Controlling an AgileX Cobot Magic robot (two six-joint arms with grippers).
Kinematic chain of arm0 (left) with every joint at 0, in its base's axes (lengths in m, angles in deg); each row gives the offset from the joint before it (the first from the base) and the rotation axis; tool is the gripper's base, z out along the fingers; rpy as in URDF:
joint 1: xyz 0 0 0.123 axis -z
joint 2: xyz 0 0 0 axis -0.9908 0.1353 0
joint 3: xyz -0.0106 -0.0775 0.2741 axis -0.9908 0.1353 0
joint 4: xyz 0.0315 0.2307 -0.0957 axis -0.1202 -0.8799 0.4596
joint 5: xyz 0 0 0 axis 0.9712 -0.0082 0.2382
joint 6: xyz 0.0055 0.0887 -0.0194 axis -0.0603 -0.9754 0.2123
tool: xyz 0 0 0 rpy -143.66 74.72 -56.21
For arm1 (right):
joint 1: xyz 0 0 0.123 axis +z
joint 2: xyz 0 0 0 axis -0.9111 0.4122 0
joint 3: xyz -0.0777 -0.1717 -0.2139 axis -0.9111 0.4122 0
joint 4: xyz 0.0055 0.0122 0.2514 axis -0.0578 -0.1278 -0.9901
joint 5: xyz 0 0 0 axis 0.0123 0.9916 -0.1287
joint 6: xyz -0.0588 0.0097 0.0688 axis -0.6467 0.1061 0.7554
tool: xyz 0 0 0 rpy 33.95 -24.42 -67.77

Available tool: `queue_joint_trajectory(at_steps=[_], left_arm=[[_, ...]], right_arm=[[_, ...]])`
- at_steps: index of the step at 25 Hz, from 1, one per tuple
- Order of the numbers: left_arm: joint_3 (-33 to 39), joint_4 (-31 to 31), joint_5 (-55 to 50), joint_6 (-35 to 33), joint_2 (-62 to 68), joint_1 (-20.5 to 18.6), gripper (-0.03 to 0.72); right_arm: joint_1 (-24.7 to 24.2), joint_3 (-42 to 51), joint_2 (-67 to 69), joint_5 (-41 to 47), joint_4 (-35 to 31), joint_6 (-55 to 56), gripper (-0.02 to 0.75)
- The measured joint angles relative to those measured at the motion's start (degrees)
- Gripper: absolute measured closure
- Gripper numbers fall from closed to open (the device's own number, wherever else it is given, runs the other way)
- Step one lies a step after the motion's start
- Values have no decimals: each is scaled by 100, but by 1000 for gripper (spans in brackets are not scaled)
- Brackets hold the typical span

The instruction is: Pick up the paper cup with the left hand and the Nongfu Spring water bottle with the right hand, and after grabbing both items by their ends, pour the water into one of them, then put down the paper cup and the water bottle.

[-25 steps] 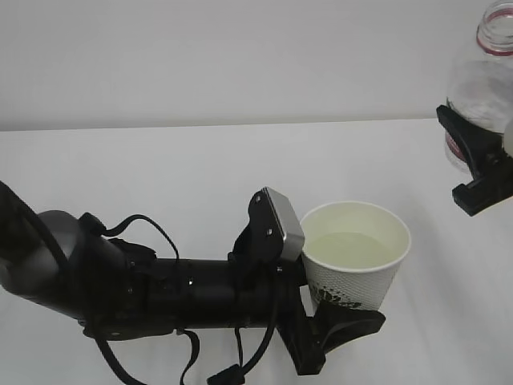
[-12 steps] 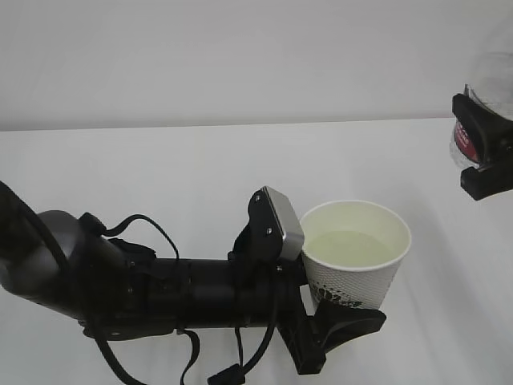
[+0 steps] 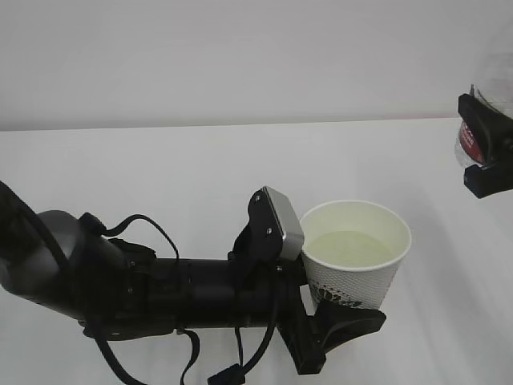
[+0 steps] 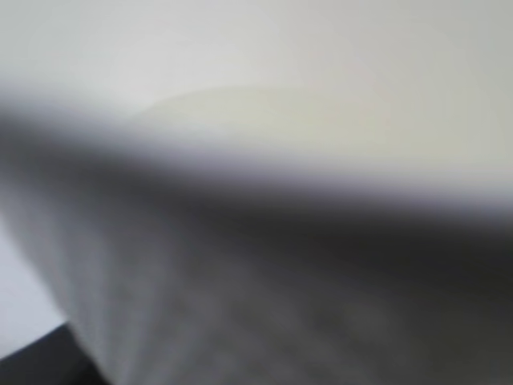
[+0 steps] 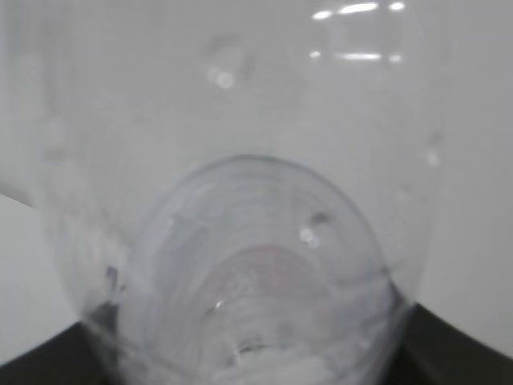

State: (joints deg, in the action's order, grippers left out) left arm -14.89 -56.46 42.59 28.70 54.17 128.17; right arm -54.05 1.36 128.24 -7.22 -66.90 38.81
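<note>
White tabletop (image 3: 200,168) and a pale wall fill the scene around us. Our left hand (image 3: 160,293) lies low across the front of the table, and its gripper (image 3: 325,309) is clamped around the lower part of the paper cup (image 3: 357,257), jaws spread to the cup's width; the cup stands upright with water (image 3: 349,247) showing inside it. In the left wrist view we see the cup's blurred wall, rim and inside, with a black fingertip and a bit of table at lower left. Our right hand (image 3: 489,152) sits at the far right edge, well apart from the cup, its jaws closed on the Nongfu Spring water bottle (image 3: 477,136), of which just 1 strip of red label shows. The right wrist view looks along the clear bottle (image 5: 248,265), black fingers (image 5: 449,353) at both lower corners.
</note>
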Motion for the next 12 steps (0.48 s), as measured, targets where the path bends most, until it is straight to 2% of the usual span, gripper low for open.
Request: queue_joint_trajectory(at_steps=[12], left_arm=[[0,0,0,0,0,0,179]], right_arm=[[0,0,0,184,-494,11,300]])
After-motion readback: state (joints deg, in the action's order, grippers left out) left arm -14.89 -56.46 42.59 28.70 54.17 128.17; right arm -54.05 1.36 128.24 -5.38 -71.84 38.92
